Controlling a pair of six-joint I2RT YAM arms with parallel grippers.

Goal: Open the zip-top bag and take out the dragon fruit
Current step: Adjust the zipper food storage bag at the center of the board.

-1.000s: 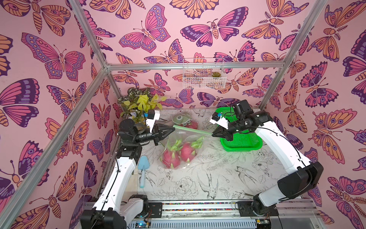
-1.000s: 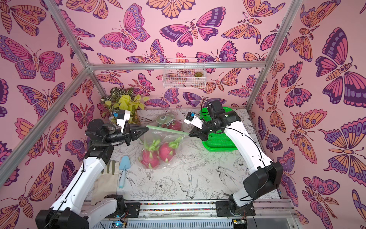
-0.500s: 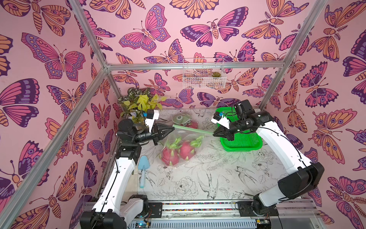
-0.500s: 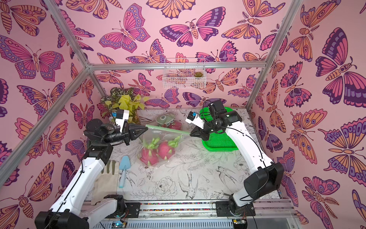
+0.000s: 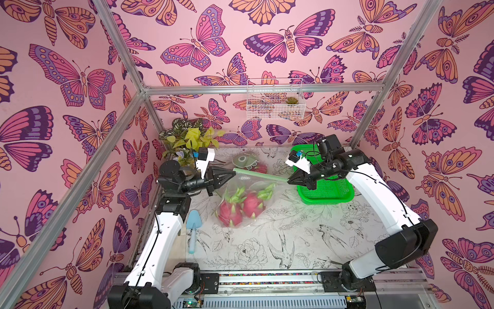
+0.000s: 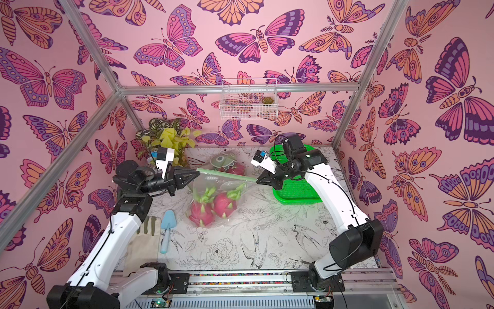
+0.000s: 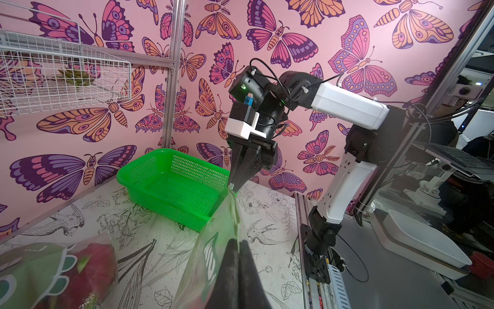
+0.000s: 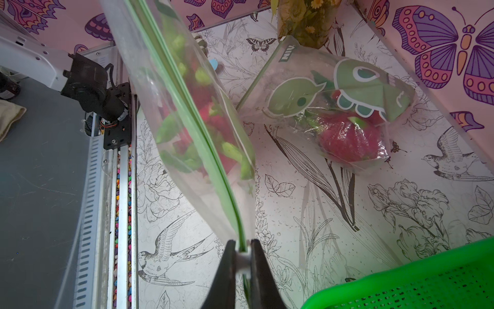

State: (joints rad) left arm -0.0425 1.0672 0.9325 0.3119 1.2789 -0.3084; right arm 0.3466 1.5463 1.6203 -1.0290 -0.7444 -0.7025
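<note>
Two ends of the green zip strip [image 5: 260,175] are held, the zip-top bag [image 5: 258,187] slung between them above the worktop's [image 5: 267,235] middle.
The left gripper [image 5: 233,174], jaws pressed together, pinches one end. The right gripper [image 5: 289,181] nips the white slider [image 8: 242,258] at the other. Two dragon fruit [image 5: 251,204] sit low in the bag. Advisable: keep the strip taut and level, anchor the left end, and draw the slider along the strip's own line. Whether the seal has parted cannot be told.

Robot test cell, lab setting. Aluminium frame [image 5: 200,90] carries butterfly-print wall panels [image 5: 240,53] round a printed worktop [image 5: 294,240]; arm bases [image 5: 187,273] sit on a front rail [image 5: 267,278]. Keyboard [image 7: 461,157] visible outside the frame.
</note>
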